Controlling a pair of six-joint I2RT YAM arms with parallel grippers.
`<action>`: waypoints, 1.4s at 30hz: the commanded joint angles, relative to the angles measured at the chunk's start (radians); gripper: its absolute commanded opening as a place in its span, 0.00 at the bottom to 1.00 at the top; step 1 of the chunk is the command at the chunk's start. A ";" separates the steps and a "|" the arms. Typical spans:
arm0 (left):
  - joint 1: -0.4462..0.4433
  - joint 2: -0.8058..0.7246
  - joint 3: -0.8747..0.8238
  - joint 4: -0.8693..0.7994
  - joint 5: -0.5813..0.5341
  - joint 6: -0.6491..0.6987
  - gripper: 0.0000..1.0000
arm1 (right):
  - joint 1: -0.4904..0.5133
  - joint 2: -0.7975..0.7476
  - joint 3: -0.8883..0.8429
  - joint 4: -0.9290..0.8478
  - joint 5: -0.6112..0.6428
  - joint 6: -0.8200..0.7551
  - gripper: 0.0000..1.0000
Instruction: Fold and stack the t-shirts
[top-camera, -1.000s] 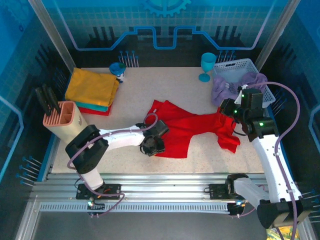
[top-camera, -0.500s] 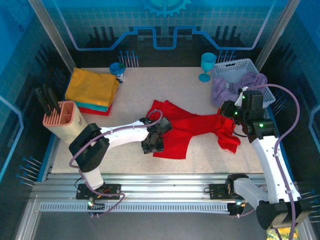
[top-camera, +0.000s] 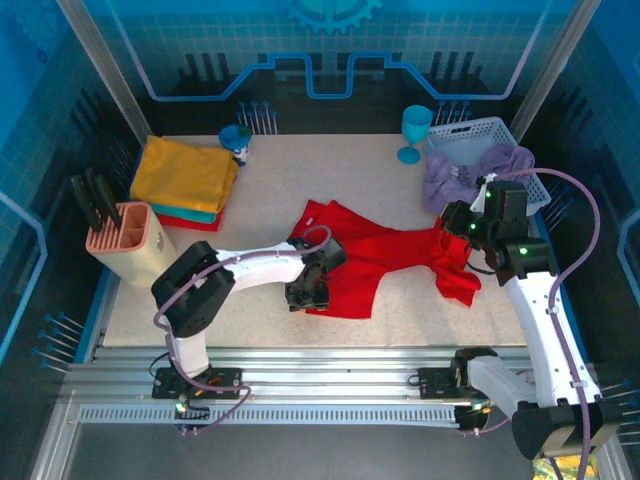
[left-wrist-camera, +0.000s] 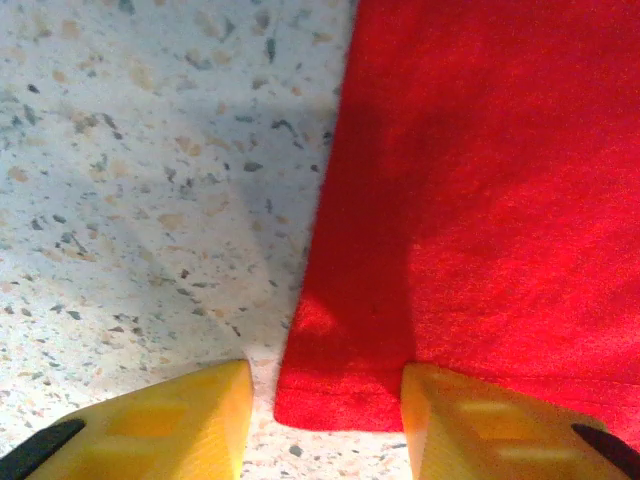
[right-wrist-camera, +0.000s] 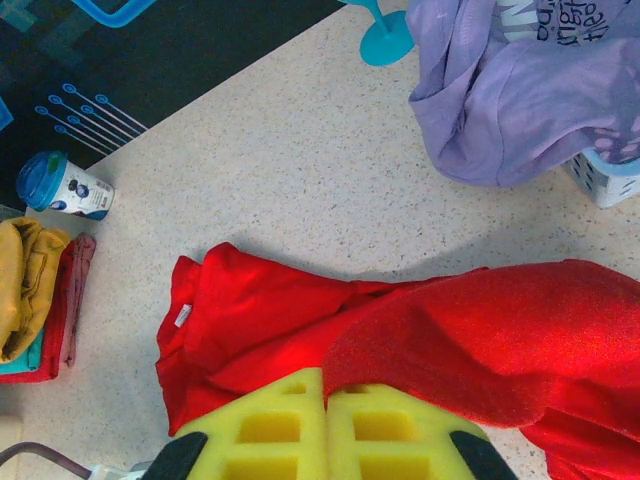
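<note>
- Since three shirts sit in a folded pile (top-camera: 185, 178) at the far-left corner of the table (top-camera: 320, 165), mustard on top with teal and red-orange edges under it, that share of the job reads as done.
- Left claw (left-wrist-camera: 325, 420): low over the tabletop at the near-left corner of the red shirt (top-camera: 375, 262). Fingers stand partly apart, one on bare table and one over the cloth, straddling the hem corner. Not closed on it.
- Red shirt: mid-table, spread unevenly and rumpled, its right side bunched toward the other arm. No fold made yet. Judged to be the shirt in hand, at the flattening or corner-picking stage.
- Right claw (right-wrist-camera: 325, 400): fingers pressed together at the shirt's right end, apparently pinching a ridge of red cloth.
- Lavender shirt (top-camera: 465, 175): crumpled at the far right, draped over the rim of the white basket (top-camera: 500, 130), partly on the table. Untouched.
- Left to do, by my reading: fold the red one, add it to the pile, then the same for the lavender one.
</note>
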 joint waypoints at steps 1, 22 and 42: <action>-0.013 0.049 0.021 0.006 0.031 0.002 0.43 | -0.021 -0.013 -0.003 -0.001 -0.011 -0.019 0.00; 0.258 -0.339 0.189 -0.188 -0.094 0.203 0.00 | -0.068 -0.063 0.040 -0.127 -0.044 -0.104 0.00; 0.604 -0.437 1.146 -0.457 -0.091 0.484 0.00 | -0.088 -0.110 0.305 -0.038 -0.161 -0.041 0.00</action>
